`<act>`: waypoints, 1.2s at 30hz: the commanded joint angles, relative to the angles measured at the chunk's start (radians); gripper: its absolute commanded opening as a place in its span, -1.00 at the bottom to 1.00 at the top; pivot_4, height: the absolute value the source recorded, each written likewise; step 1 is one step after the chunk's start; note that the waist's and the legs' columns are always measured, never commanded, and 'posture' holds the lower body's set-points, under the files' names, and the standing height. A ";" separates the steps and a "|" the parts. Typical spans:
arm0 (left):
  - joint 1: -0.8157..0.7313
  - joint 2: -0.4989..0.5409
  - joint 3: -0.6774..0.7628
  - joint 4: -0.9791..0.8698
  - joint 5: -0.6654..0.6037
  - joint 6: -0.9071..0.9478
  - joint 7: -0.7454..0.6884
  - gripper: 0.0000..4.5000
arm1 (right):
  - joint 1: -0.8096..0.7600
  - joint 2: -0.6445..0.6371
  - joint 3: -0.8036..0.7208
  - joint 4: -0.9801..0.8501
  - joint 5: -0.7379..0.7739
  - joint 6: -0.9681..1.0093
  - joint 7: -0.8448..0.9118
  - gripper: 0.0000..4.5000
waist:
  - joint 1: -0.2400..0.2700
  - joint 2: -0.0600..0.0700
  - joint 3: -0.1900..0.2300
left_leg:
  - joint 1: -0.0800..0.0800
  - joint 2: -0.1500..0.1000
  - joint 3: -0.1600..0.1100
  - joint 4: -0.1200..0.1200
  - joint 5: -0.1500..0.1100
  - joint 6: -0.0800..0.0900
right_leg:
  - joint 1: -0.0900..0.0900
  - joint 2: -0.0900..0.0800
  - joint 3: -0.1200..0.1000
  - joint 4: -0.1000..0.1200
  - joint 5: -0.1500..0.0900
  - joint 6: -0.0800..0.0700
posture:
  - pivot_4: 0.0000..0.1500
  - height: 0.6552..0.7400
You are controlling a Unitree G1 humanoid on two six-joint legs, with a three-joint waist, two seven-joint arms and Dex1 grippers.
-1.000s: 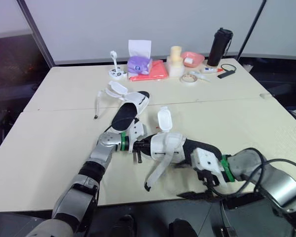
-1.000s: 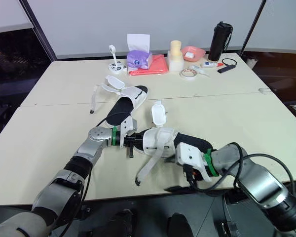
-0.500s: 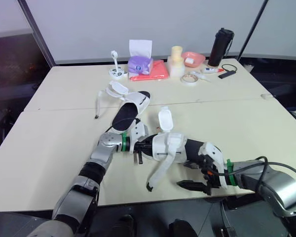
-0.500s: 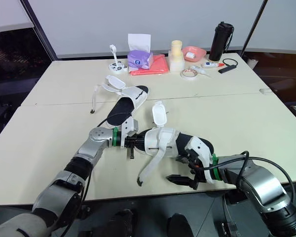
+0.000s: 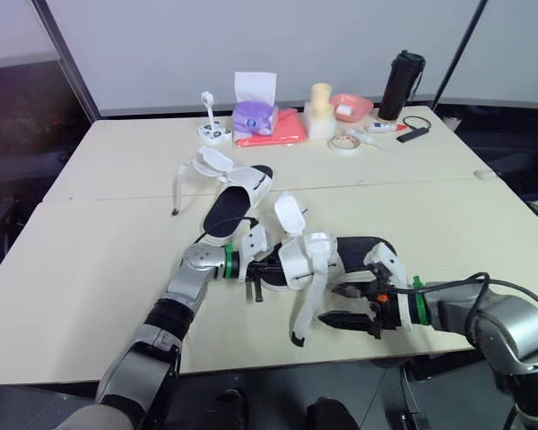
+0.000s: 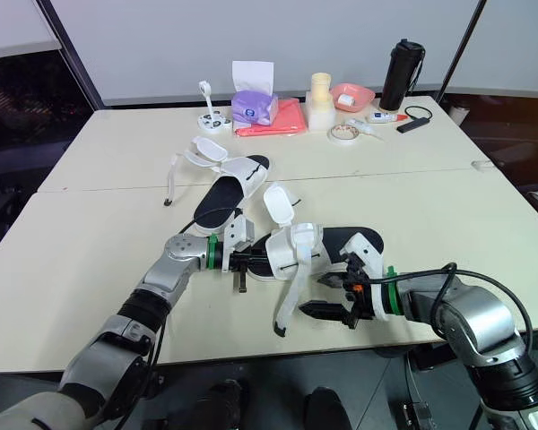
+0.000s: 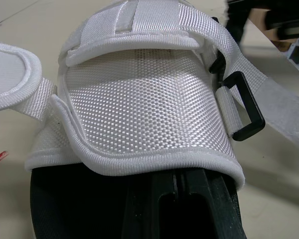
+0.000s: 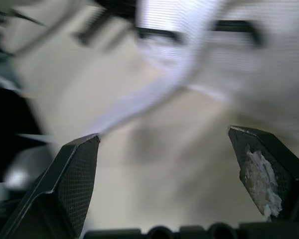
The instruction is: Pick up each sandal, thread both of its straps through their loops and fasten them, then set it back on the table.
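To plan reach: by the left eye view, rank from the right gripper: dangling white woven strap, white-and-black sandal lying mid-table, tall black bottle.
1. Dangling white strap, beside right gripper.
2. Mid-table sandal, ahead, leftward.
3. Black bottle, far edge.

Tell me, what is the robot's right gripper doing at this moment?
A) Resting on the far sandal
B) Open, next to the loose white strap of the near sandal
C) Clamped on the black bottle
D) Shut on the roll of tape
B: the right gripper has its two fingers spread with nothing between them, just beside the loose strap hanging from the near sandal.
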 commanded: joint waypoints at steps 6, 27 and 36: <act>0.004 -0.008 -0.012 -0.001 0.007 0.007 0.011 -1.00 | 0.009 0.111 -0.073 -0.044 0.168 0.165 -0.119 0.97 | 0.001 0.000 0.000 | 0.000 0.000 -0.001 0.000 0.000 0.000 | 0.000 0.000 0.000 0.000 0.000 0.000 | 1.00 1.00; 0.016 -0.005 -0.007 -0.011 0.003 0.011 0.030 -1.00 | -0.034 0.289 -0.037 0.002 0.194 0.212 -0.291 -0.29 | 0.000 0.000 0.000 | 0.000 0.000 -0.002 0.000 0.000 0.000 | 0.000 0.000 -0.001 0.000 0.000 0.000 | 1.00 1.00; 0.019 -0.006 -0.007 -0.014 0.003 0.016 0.032 -1.00 | -0.136 0.192 -0.094 -0.008 0.278 0.286 -0.241 -0.98 | -0.001 0.001 0.000 | 0.000 0.000 -0.002 0.000 0.000 0.000 | 0.000 0.000 -0.001 0.000 0.000 0.000 | 1.00 1.00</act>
